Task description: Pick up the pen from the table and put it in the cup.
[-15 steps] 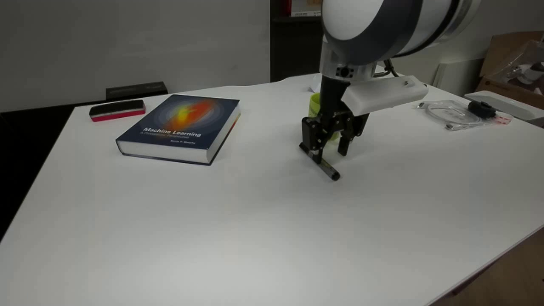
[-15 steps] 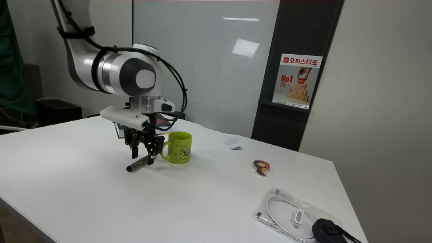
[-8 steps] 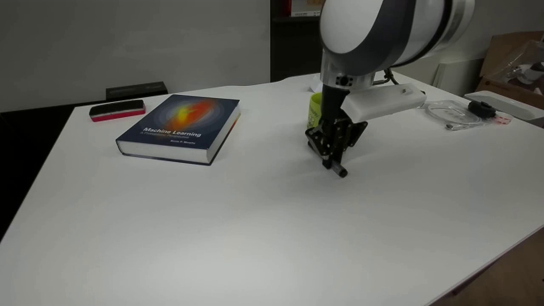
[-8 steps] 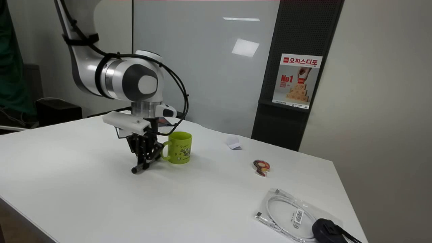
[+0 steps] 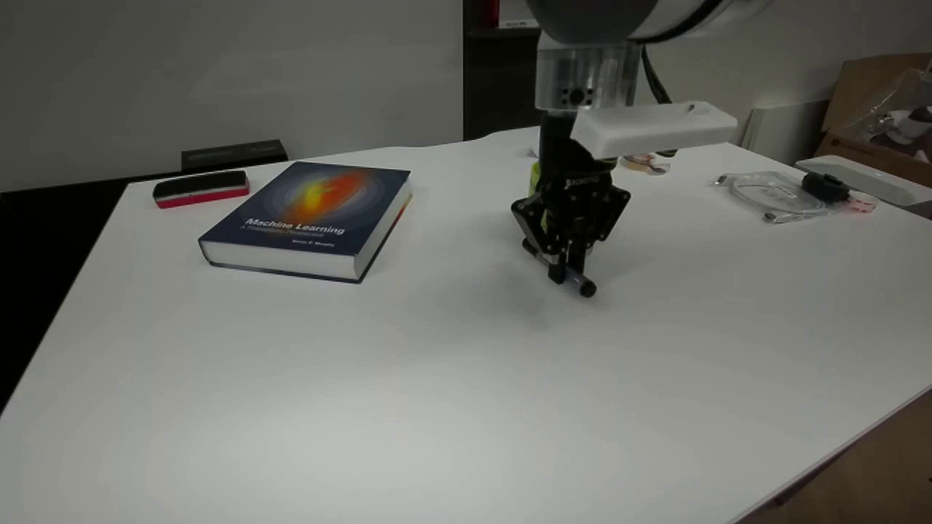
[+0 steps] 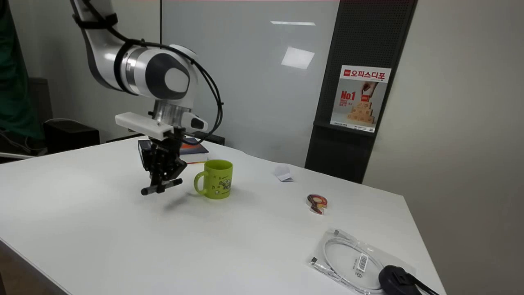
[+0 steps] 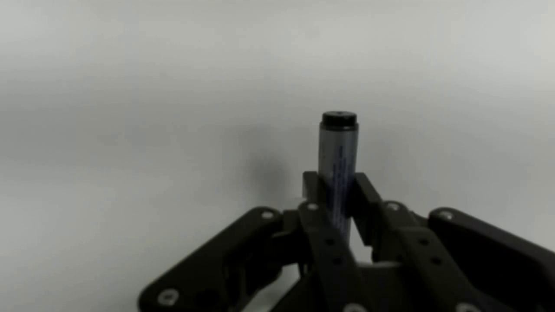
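The pen point(image 6: 173, 183), dark grey with a black end and blue lettering in the wrist view, is off the table point(image 6: 245, 246) and roughly level, slightly tilted. Both fingers of my gripper point(image 7: 337, 184) pinch it around its middle. In an exterior view the pen's shadow falls on the tabletop below and to the right of it. The lime-green cup point(image 6: 218, 180) stands upright beside my gripper, its handle facing the pen. Only a sliver of the cup point(image 5: 535, 177) shows behind my gripper in an exterior view. The cup is outside the wrist view.
A thick blue book point(image 5: 306, 218) lies on the table, with a red-and-black flat object point(image 5: 202, 189) past it. Elsewhere are a folded paper point(image 6: 283, 173), a small colourful piece point(image 6: 317, 203), and a bagged cable point(image 6: 352, 262) with a black device point(image 6: 397, 280).
Around the pen the fingers have come together, after standing apart over it on the table. Arm and pen have since risen, leaving a gap above the tabletop. The cup has stayed put.
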Robot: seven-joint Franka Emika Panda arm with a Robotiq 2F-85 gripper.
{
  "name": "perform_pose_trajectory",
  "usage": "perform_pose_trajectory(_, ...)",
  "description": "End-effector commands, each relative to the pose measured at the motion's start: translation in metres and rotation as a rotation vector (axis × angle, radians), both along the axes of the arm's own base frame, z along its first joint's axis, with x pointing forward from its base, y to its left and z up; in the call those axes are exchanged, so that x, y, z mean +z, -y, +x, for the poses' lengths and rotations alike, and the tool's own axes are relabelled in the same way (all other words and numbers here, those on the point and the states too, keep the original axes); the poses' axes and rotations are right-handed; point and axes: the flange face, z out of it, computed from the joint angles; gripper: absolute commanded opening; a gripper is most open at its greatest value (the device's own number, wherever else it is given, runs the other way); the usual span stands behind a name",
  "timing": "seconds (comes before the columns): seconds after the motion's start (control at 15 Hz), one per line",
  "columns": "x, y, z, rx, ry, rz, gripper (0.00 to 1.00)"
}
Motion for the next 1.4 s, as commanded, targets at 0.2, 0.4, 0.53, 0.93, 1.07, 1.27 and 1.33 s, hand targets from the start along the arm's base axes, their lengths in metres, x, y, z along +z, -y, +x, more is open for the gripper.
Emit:
perform_pose_trajectory(0.2,0.107,-0.022,0.012,-0.074,-0.167,0.08,0.05)
perform_pose_trajectory(0.4,0.14,-0.016,0.039,-0.103,-0.168,0.103,0.05)
perform_pose_trajectory(0.53,0.156,-0.008,0.056,-0.127,-0.185,0.148,0.05)
perform_pose_trajectory(0.93,0.188,0.039,0.095,-0.268,-0.211,0.252,0.05)
perform_pose_trajectory(1.07,0.184,0.059,0.103,-0.326,-0.226,0.268,0.05)
perform_pose_trajectory(1.27,0.171,0.084,0.112,-0.408,-0.275,0.294,0.05)
perform_pose_trajectory(1.33,0.166,0.09,0.114,-0.435,-0.298,0.3,0.05)
